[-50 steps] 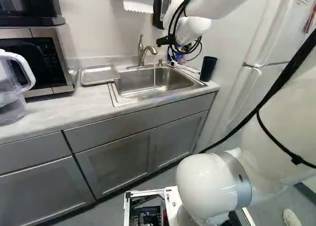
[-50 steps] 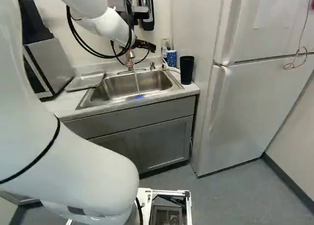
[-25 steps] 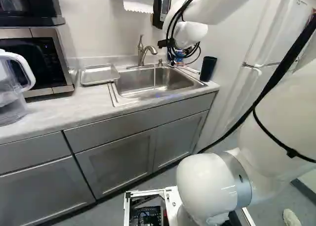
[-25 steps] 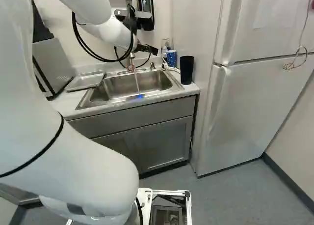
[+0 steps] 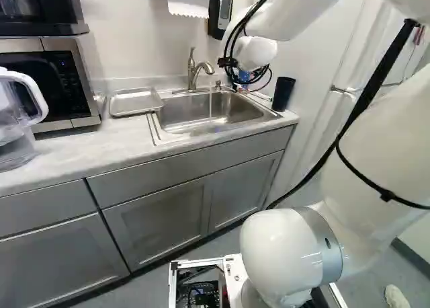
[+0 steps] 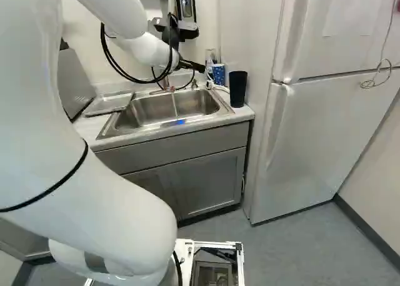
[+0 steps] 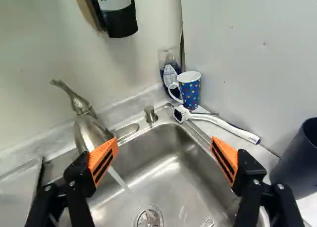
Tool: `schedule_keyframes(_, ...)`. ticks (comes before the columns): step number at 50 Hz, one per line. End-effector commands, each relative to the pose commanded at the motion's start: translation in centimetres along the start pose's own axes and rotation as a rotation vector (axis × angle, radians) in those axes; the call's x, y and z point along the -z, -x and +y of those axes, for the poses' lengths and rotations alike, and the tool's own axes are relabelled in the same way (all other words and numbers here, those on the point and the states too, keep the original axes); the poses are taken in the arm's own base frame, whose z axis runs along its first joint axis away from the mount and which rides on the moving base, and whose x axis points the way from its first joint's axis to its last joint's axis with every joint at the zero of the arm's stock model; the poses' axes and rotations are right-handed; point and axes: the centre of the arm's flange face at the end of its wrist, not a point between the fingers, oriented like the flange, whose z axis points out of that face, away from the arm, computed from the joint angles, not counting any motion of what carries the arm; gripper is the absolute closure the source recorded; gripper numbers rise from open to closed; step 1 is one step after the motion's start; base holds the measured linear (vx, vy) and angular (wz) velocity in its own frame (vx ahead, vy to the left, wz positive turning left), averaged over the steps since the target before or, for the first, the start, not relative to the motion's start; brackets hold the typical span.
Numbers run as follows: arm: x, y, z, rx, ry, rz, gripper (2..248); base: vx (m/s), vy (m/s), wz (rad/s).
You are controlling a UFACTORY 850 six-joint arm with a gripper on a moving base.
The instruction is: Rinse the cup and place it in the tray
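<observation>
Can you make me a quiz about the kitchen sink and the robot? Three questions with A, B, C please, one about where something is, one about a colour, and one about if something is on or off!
1. Where is the spotty cup?
A) Down in the sink
B) Up on the counter, near the brush
C) On the metal tray

2. What colour are the pads on the gripper?
A) Orange
B) Green
C) Pink

3. What is the tap doing?
A) It is off
B) Lying in the sink
C) Running

Answers:
1: B, it stands by the sink's back corner, close to the brush.
2: A, both pads are bright orange.
3: C, a stream of water falls into the sink.
</observation>
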Motion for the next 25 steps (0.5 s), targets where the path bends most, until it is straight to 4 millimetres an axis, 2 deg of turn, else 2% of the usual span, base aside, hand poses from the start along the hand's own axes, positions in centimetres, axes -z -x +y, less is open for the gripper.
schedule_keyframes(25,-1.3,1.6,1.3,-0.045,0.062,0.030,3,0.000,0.000,0.000)
